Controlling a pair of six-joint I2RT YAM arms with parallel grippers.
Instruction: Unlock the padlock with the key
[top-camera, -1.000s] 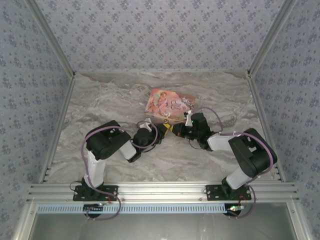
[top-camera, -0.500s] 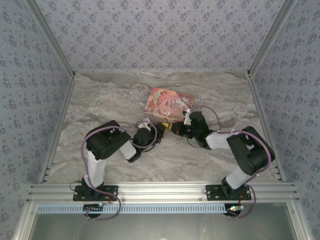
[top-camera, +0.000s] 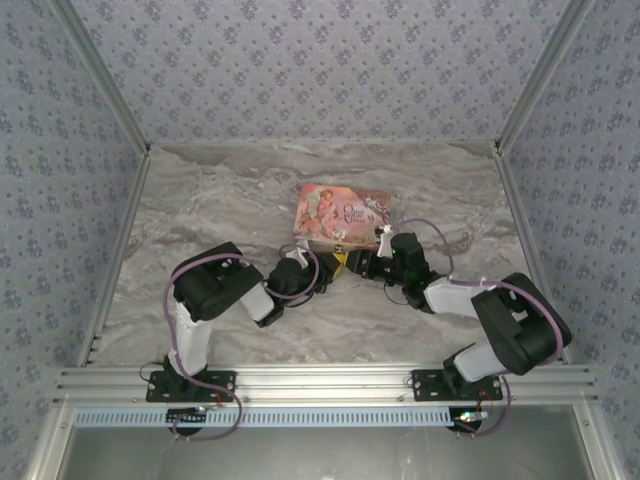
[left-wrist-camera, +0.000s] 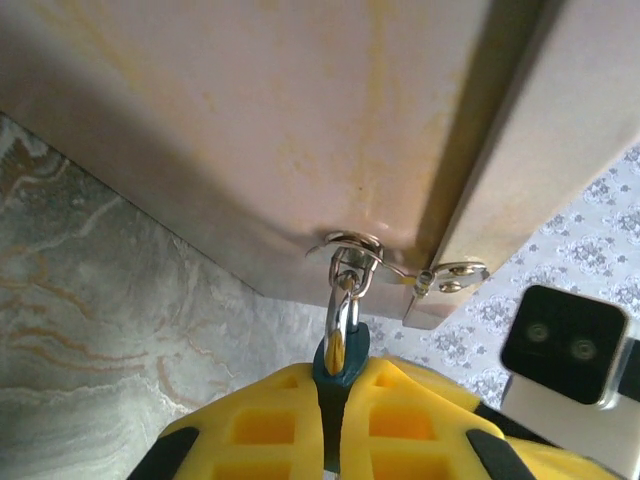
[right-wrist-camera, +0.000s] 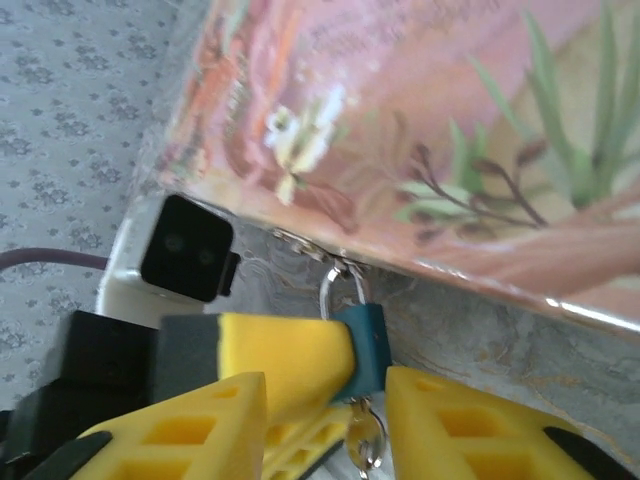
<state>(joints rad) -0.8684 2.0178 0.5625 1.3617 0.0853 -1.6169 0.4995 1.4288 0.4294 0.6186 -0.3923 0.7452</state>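
Marble tabletop (top-camera: 200, 200) lay bare on all sides of the pink box (top-camera: 340, 212), which sat mid-table, well clear of both side rails (top-camera: 120, 240). Padlock (left-wrist-camera: 333, 370) hung from the hasp (left-wrist-camera: 345, 245) on the box's near edge, with the left gripper (left-wrist-camera: 330, 430) clamped on its blue body. Right gripper (right-wrist-camera: 328, 395) jaws stood apart, flanking the key (right-wrist-camera: 365, 440) under the lock.

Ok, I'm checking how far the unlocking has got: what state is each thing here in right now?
padlock: hooked through the hasp, shackle looks seated; unlocked or not, cannot tell.
key: sticking out of the padlock's underside, not gripped.
pink box: closed.
left gripper: shut on the padlock.
right gripper: open, a finger on either side of the key.
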